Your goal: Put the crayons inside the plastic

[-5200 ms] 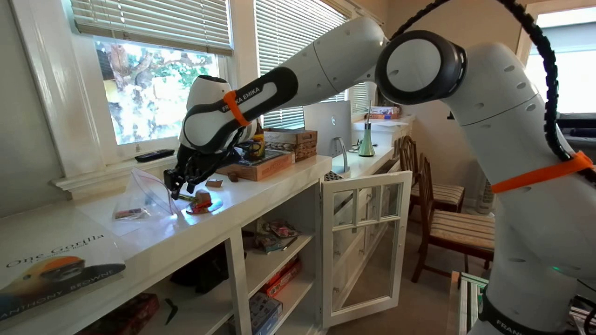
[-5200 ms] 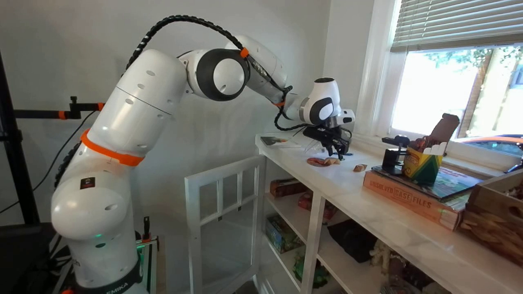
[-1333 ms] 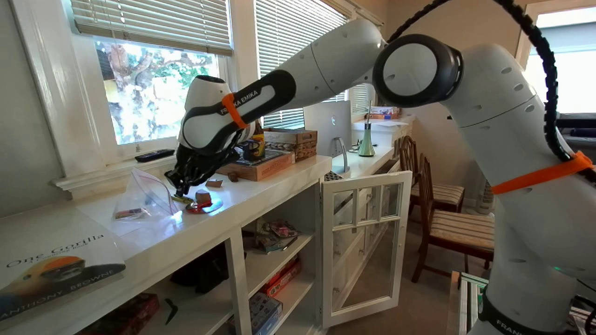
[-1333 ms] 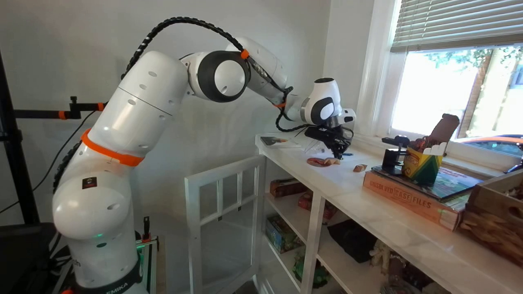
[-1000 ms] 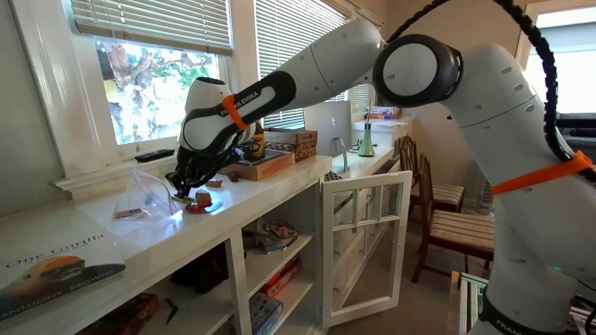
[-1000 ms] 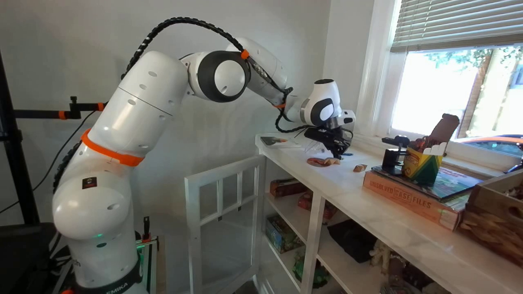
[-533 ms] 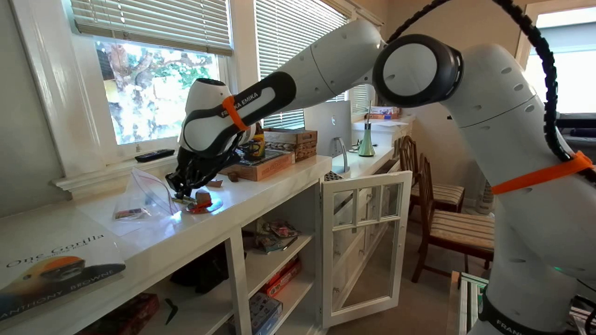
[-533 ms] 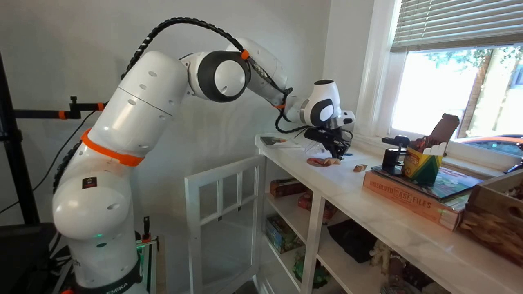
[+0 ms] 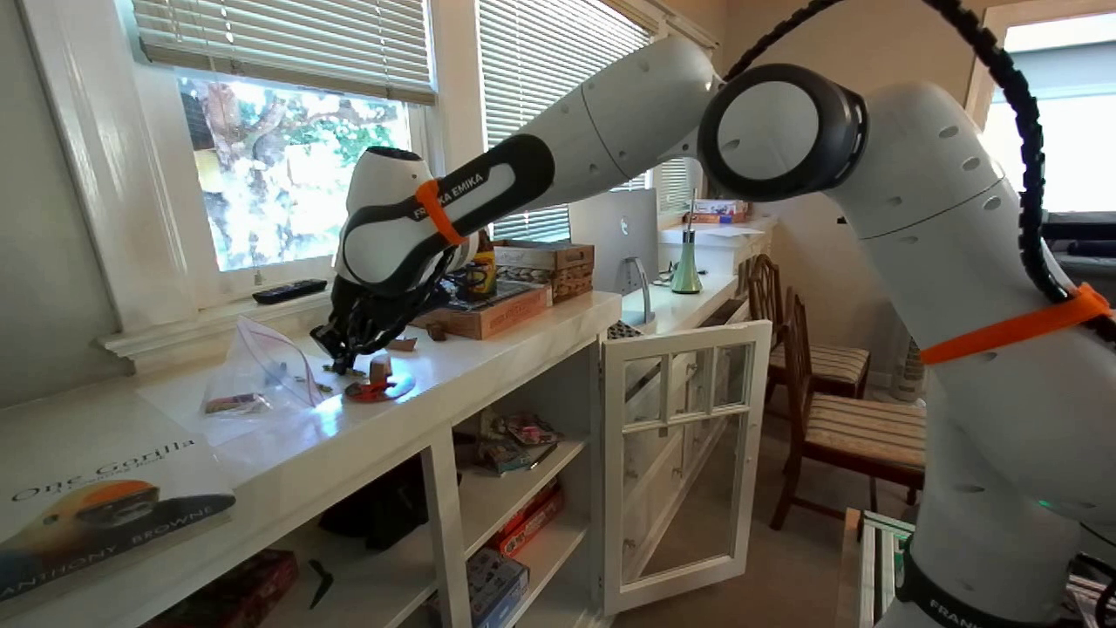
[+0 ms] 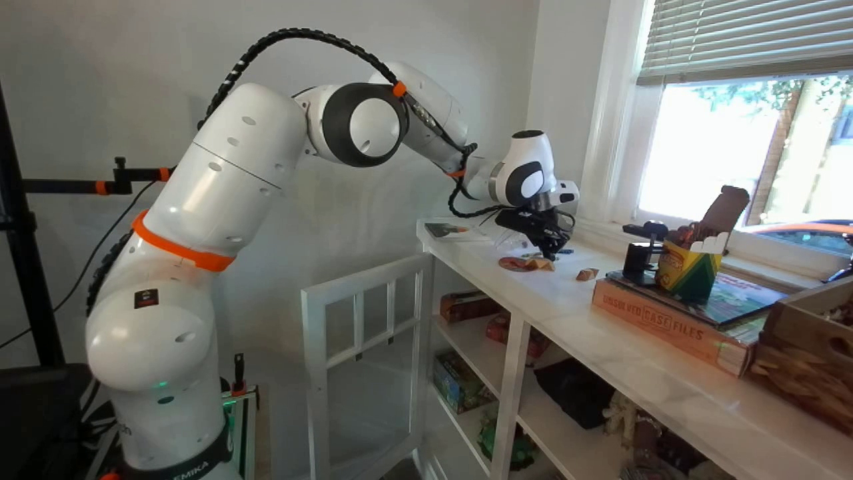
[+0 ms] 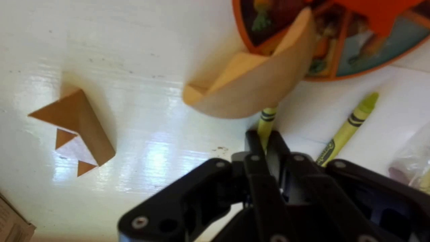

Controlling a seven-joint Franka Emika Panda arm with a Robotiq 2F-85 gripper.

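Note:
My gripper (image 11: 263, 136) is shut on a yellow crayon (image 11: 267, 117), whose far end passes under a tan wooden wedge. In both exterior views the gripper (image 9: 343, 362) is down at the white counter. A second yellow-green crayon (image 11: 351, 126) lies to the right of the fingers in the wrist view, partly hidden by them; it also shows left of the gripper in an exterior view (image 10: 532, 255). The plastic is a clear zip bag (image 9: 270, 371) on the counter left of the gripper, with small reddish-brown pieces inside. Its edge shows in the wrist view (image 11: 415, 158).
The wooden wedge (image 11: 248, 90) rests against a round orange picture disc (image 11: 339, 67). Another tan block (image 11: 90, 131) lies apart. A book (image 9: 113, 506) lies beyond the bag. A board game box (image 10: 666, 327) bears a crayon box (image 10: 690, 273). A glass door (image 9: 689, 462) stands open below.
Over five seconds the gripper has closed on a crayon. In the last half second the second crayon has moved toward the bag; the bag, disc and wedge have shifted slightly.

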